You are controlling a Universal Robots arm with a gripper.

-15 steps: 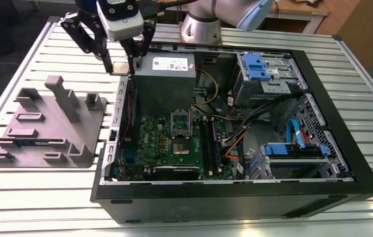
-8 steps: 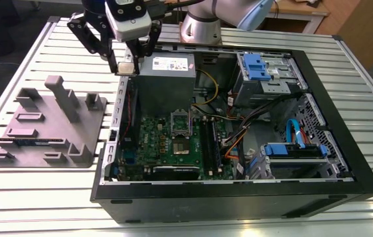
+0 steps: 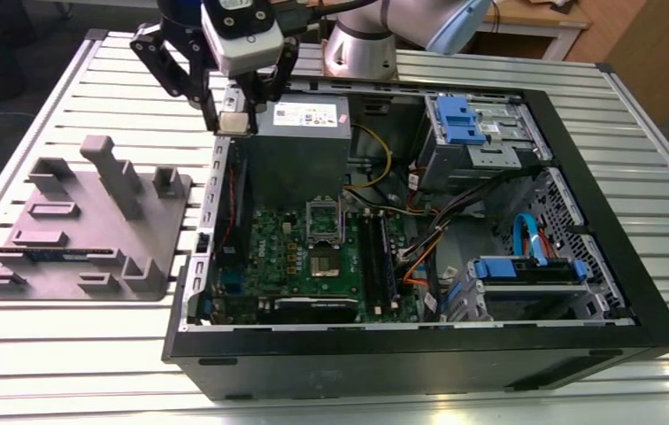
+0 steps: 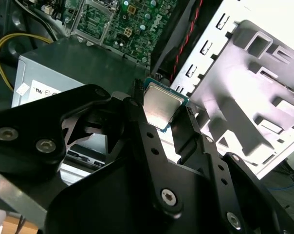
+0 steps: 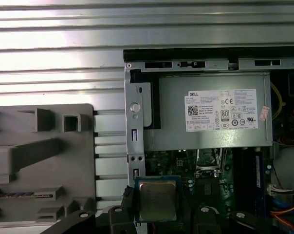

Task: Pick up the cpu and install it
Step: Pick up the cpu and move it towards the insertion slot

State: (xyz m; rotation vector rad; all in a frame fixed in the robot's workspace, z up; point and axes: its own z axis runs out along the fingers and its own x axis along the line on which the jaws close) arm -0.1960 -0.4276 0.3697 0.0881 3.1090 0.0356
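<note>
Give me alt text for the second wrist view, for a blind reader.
The black gripper holds the cpu by its edges, silvery top showing. Beyond it are a grey power supply, a green motherboard and a grey parts holder.

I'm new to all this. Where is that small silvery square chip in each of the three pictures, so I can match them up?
Exterior view: the cpu is pinched in the claw, beside the power supply's corner on the exterior view's left.
Second wrist view: the cpu is gripped in the claw, silvery face showing.
First wrist view: the cpu is held before the green motherboard.
Shared landmark: the grey power supply with its white label.
</note>
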